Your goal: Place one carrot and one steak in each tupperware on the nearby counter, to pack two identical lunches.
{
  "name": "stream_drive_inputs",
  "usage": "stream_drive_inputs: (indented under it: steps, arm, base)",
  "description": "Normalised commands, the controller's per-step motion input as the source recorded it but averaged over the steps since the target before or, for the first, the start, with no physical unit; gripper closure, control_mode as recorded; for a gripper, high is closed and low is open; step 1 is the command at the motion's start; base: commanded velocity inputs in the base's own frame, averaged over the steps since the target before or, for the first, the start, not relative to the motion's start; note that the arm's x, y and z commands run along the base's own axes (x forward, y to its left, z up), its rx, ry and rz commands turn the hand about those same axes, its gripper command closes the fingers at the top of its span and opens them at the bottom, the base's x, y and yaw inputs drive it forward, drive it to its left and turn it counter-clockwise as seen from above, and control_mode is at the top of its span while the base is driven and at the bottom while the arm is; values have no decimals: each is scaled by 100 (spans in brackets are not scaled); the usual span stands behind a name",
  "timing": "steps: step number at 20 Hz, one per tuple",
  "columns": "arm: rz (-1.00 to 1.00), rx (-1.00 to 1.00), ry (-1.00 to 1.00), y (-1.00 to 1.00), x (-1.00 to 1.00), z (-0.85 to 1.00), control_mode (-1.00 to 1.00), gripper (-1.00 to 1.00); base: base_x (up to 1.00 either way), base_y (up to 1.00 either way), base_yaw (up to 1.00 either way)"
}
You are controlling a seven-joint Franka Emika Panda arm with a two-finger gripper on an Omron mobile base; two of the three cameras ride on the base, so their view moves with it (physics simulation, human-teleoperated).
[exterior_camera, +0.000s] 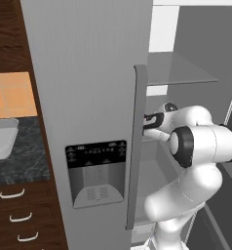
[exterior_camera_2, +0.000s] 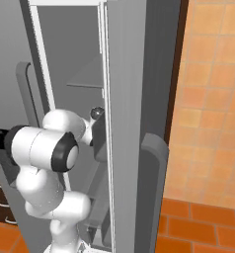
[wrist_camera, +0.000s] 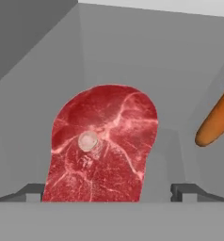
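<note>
Arm is reaching into the open fridge point(exterior_camera: 88, 97), hand tucked behind the fridge door edge and its long vertical handle point(exterior_camera: 137, 146). Gripper point(wrist_camera: 107, 192) is spread wide: dark fingertips point(wrist_camera: 187, 192) sit well apart, either side of the steak's near end, not touching it, nothing held. Steak point(wrist_camera: 102, 146) lies flat on a glass shelf partway up the fridge, centred between the tips, rounded far end pointing at the back wall, small pale disc near its middle. One carrot point(wrist_camera: 217, 120) lies right of the steak, apart from it, angled, cut off by the frame edge. Bare grey shelf all round the steak; left wall of the compartment slopes in close, back wall just past the steak's far end. A glass shelf point(exterior_camera: 181, 68) sits above the hand. In the left base view, left of the fridge: marbled counter point(exterior_camera: 20, 156) over dark drawers with curved silver handles, a light-grey tupperware point(exterior_camera: 1, 139) on it at the frame edge. Orange tiled wall point(exterior_camera_2: 213, 99) right of the fridge.
</note>
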Motion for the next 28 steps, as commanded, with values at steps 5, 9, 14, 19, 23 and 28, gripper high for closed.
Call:
stream_drive_inputs:
  steps: [5,9,14,19,23,28]
  arm:
    - [2,-6,0,21,-1,-67,-100,100]
    - [7,0,-5,-6,-62,-40,-100,100]
    - [5,0,-22,-56,-100,3,-100,100]
    - [0,-4,-7,-15,-100,77,-100,100]
    - [2,-9,4,5,-100,98,-100,100]
    - [5,-16,20,35,-99,45,-100,100]
  base:
    - [0,0,0]
    - [0,0,0]
    - [0,0,0]
    - [0,0,0]
    - [0,0,0]
    - [0,0,0]
